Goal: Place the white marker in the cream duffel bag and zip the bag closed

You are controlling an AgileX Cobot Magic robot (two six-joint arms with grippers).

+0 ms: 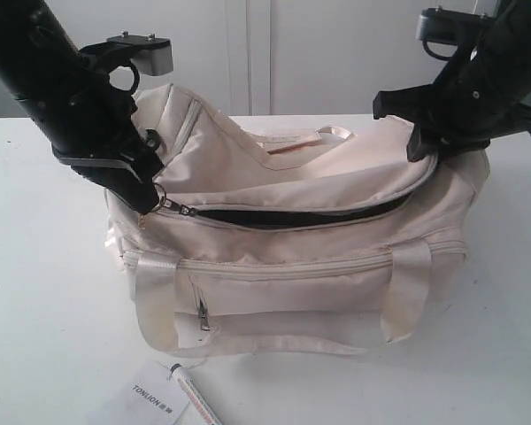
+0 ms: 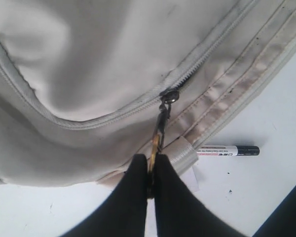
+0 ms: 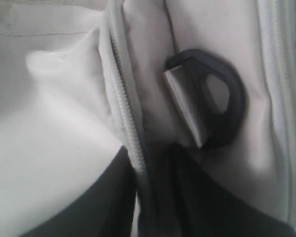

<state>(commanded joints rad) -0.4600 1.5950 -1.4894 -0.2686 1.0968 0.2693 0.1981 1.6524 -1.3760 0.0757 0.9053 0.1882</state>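
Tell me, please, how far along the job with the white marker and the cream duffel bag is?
Nothing looks finished. The slim white marker with a dark cap lies on the table beside the soft cream fabric duffel bag, whose main zip gapes open. In hand: the left gripper pinches the gold ring zipper pull; the right gripper sits at the bag's other end. Left: marker inside, then zip shut.

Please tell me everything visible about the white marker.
The white marker is a slim pen with a black end and red and dark print on its barrel. It lies flat on the white table, outside the cream duffel bag, its white end next to a shiny strap handle. Nothing holds it.
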